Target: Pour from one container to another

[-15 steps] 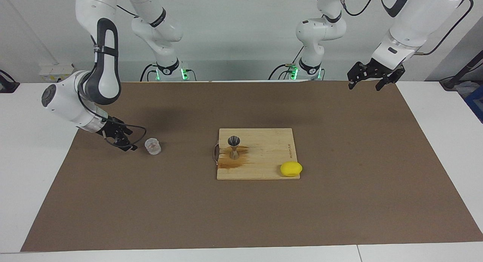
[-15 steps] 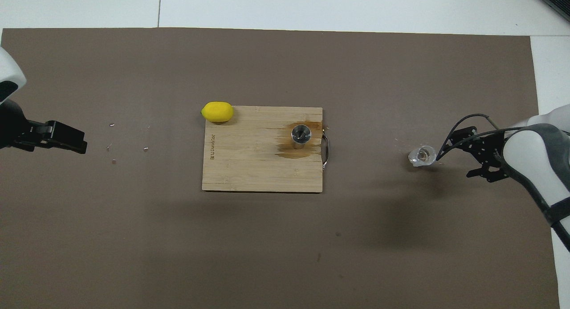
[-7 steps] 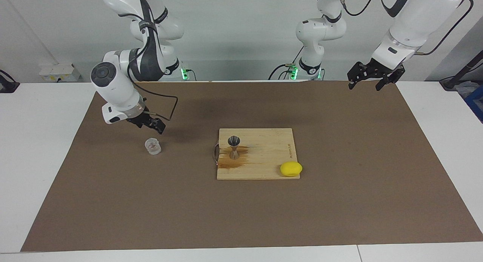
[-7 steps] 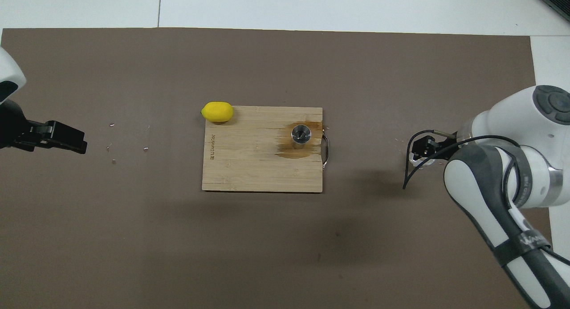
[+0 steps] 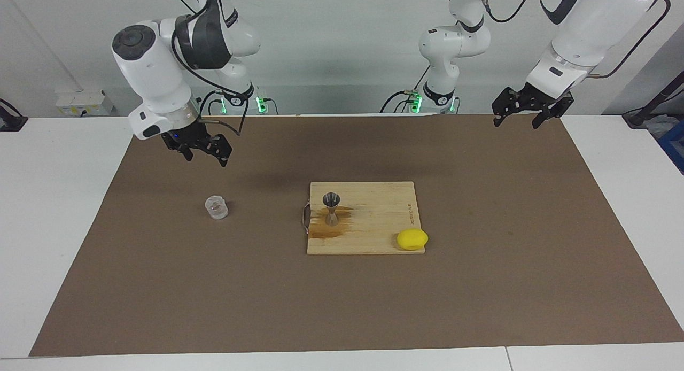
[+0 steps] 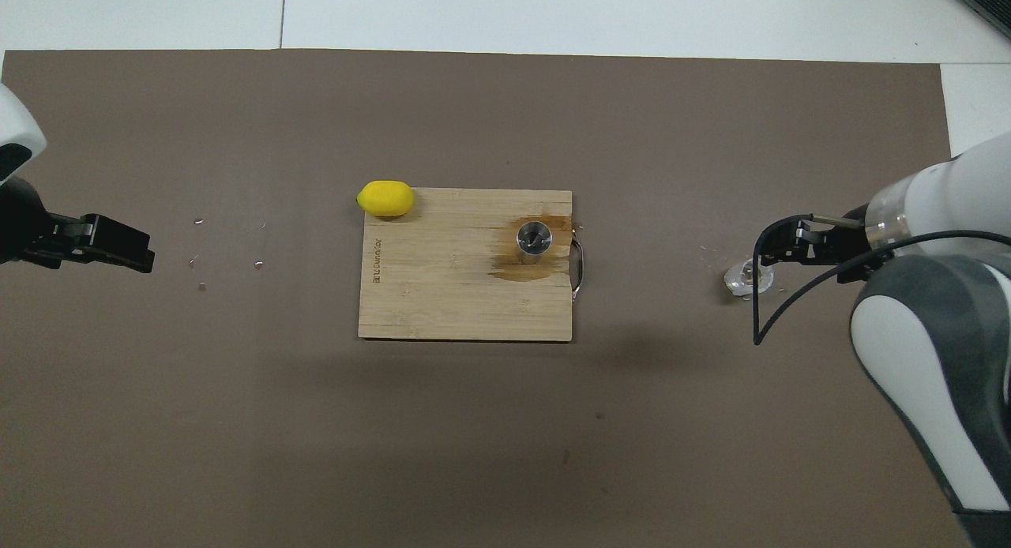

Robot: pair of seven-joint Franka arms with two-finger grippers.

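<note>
Facing view, read from its left edge across: the right tool [image 5: 203, 151] hangs in the air with its fingers apart and nothing between them, raised over the brown mat [image 5: 160, 285] that covers the white desk [image 5: 48, 210]. Below this tool and well clear of it, the small clear glass cup with thick faceted walls [image 5: 216, 207] stands upright on the mat, toward the right arm's end of the desk. Further along from that tool, near the middle of the mat, lies a pale wooden cutting board with a metal handle [image 5: 374, 237]. The small silvery steel hourglass-shaped jigger [image 5: 331, 208] stands upright on the board, at the end with the handle, on a brown wet stain [image 5: 326, 231] that spreads over the wood around its foot. A yellow lemon [image 5: 412, 239] rests at the board's corner farthest from that tool, partly on the wood. Last comes the left tool [image 5: 522, 116], which waits up in the air over the mat's edge at the left arm's end, its fingers spread and empty, well apart from the board and the lemon.

Seen from overhead, the right tool [image 6: 798, 244] covers part of the glass cup [image 6: 741, 279], while the left tool [image 6: 118, 248] shows at the opposite edge.
</note>
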